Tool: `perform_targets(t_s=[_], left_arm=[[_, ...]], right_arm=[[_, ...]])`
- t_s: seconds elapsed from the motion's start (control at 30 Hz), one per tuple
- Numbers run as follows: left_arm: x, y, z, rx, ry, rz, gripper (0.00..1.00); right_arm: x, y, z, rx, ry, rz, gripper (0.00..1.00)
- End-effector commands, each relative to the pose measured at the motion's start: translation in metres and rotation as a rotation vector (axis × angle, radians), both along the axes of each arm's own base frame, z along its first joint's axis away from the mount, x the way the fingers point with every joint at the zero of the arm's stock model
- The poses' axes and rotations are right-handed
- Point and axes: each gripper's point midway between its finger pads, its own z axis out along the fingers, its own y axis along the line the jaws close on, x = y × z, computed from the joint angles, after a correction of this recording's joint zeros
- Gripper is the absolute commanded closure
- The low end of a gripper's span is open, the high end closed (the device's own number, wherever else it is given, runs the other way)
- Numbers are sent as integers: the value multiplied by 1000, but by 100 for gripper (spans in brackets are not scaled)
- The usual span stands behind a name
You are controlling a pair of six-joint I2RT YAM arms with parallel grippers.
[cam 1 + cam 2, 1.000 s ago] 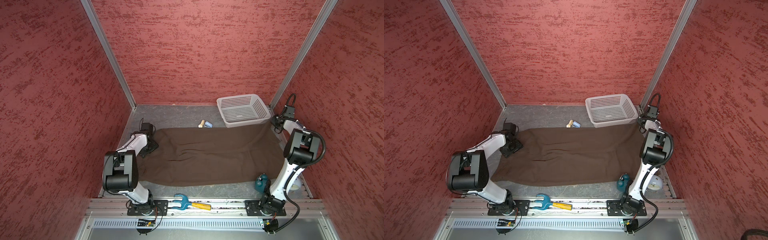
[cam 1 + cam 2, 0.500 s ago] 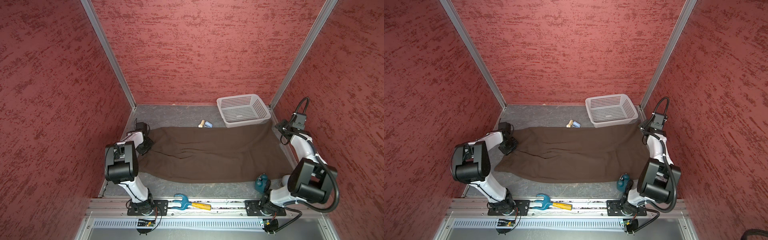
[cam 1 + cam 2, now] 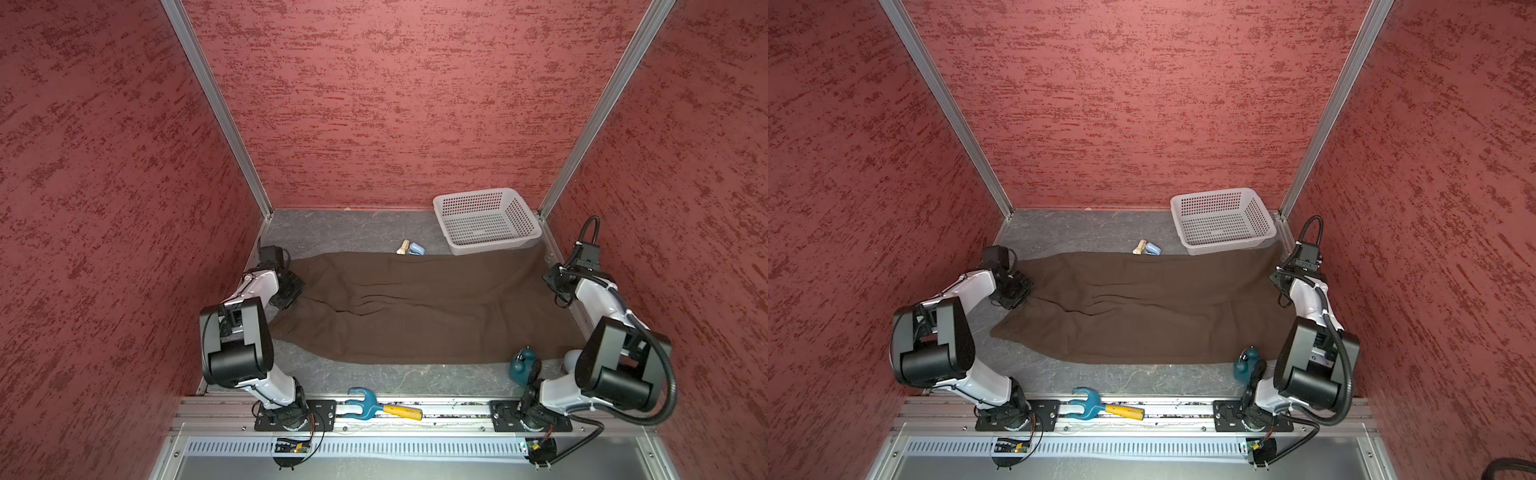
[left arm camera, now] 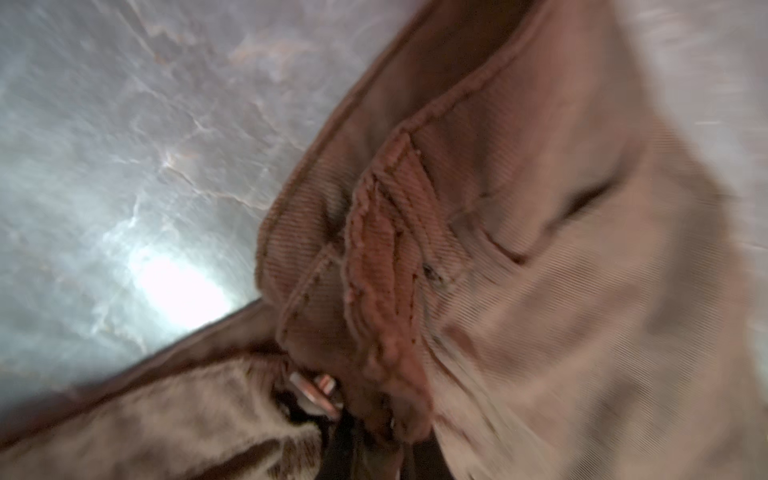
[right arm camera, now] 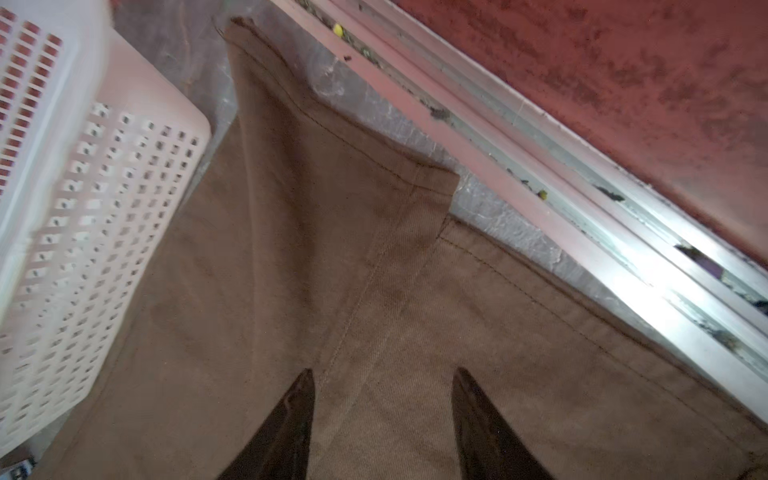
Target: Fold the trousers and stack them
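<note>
Top views both show the grey counter (image 3: 353, 228) carrying the trousers (image 3: 415, 307), spread flat left to right, far right corner touching the white basket (image 3: 486, 220). Left tool (image 3: 293, 291) is clenched on bunched waistband (image 4: 374, 232) cloth at the left end. Right tool (image 5: 382, 424) is released, fingers parted over the leg hems (image 5: 345, 137) at the right, holding nothing. Judgement: the right tool should pinch both hem layers together before lifting. Both ends should then travel evenly so the fold lands square, clear of the basket. No brand, label or writing readable.
</note>
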Motion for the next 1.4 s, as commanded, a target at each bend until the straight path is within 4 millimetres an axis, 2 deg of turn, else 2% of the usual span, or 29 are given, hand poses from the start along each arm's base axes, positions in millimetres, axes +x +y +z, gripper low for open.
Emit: perform_targets(t_s=[0.0, 0.13, 0.37, 0.47, 0.5, 0.53, 0.57, 0.6, 0.67, 0.77, 0.93, 1.13, 1.27, 1.37], left_arm=[[1, 1, 34, 21, -67, 1, 100], [-12, 24, 51, 129, -57, 56, 100], [-28, 66, 55, 221, -21, 193, 100], [-26, 74, 58, 232, -23, 218, 100], [-23, 74, 59, 226, -28, 219, 79], [-19, 71, 60, 212, -38, 209, 52], [-15, 67, 60, 198, -45, 195, 36], [-12, 63, 59, 188, -43, 181, 30], [-8, 56, 58, 192, -31, 157, 27], [-3, 45, 62, 210, -29, 116, 27], [2, 26, 64, 210, -44, 58, 27], [-2, 4, 44, 229, -2, -4, 27], [-2, 0, 30, 221, 35, -24, 27], [1, 1, 27, 224, 47, -34, 27]], right_arm=[[3, -2, -5, 19, 13, -3, 47], [6, -3, -12, 26, 22, -3, 47], [9, -9, -14, -2, 53, 4, 45], [11, -8, -19, 9, 69, 15, 45], [12, -7, -23, 19, 74, 19, 45], [12, -5, -28, 33, 79, 23, 45], [13, -3, -32, 44, 83, 27, 45], [13, -2, -37, 59, 87, 31, 45], [15, 2, -46, 86, 91, 38, 49], [20, 3, -54, 104, 91, 42, 63], [32, -4, -59, 92, 94, 32, 66], [44, -11, -67, 89, 105, 28, 65], [51, -14, -72, 94, 106, 26, 66], [54, -14, -76, 106, 109, 23, 78]])
